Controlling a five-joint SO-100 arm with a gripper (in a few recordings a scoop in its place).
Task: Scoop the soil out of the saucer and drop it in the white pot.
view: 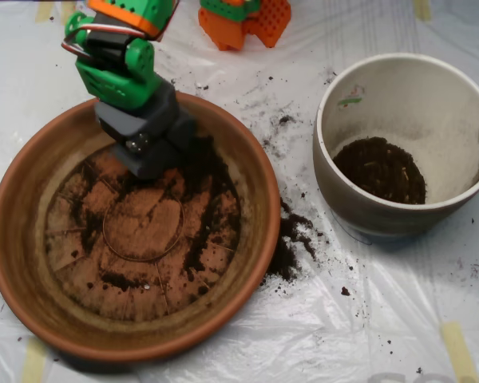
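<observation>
The terracotta saucer [32, 263] fills the left half of the overhead view, its ridged base smeared with thin patches of dark soil [215, 207], thickest along the right side. My grey scoop [156, 155] reaches down into the saucer's upper part, its lower edge resting on or just above the base beside that soil. The white pot [335, 171] stands to the right, apart from the saucer, with a dark mound of soil [381, 169] on its bottom and a small green mark near its rim.
Spilled soil [291, 239] lies on the plastic sheet between saucer and pot, with loose crumbs scattered around. An orange and green part [243, 20] sits at the top edge. Yellow tape strips mark the sheet's corners.
</observation>
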